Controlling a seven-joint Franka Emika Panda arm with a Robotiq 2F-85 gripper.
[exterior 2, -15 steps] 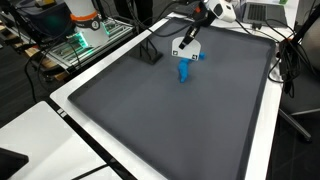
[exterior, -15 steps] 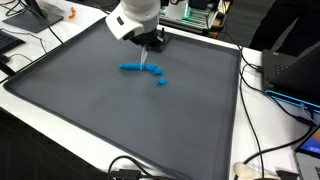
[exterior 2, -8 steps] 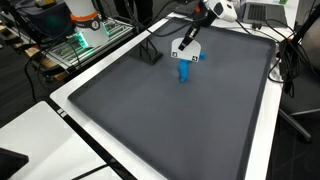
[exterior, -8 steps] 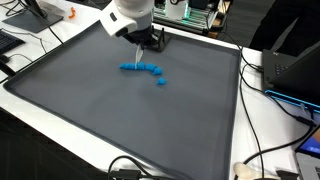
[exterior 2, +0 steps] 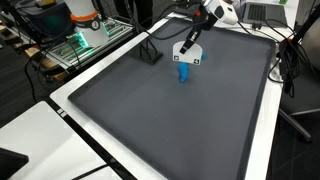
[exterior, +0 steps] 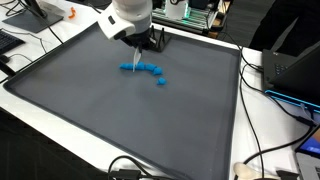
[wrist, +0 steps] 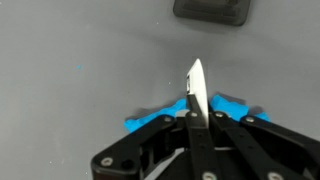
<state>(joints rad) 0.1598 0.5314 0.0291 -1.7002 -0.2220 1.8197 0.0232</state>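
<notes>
Wrist view shows the jaws closed on a thin white blade (wrist: 196, 85), which stands on edge between the fingertips and points away from the camera. Its tip reaches out over the grey mat (wrist: 80, 50). Just behind the fingers, blue pieces (wrist: 150, 122) show on both sides of the blade, low in the picture. Whether the blade touches them cannot be told from this view. A black box (wrist: 212, 9) sits further ahead, well apart from the blade tip.

An exterior view has the arm coming in over the far edge of the desk (exterior: 40, 120). The blade (exterior: 136, 62) slants down to the row of blue pieces (exterior: 145, 68). Its lower end meets the row towards one end. The row lies on the mat (exterior: 120, 115) near the middle of the far edge. One blue piece (exterior: 161, 82) lies just apart from the row, towards the near edge.

From the other side, the blue pieces (exterior 2: 183, 72) appear as a short stack-like cluster directly under the jaws, and the black box (exterior 2: 150, 55) stands near them, closer to the desk (exterior 2: 75, 115) edge.
</notes>
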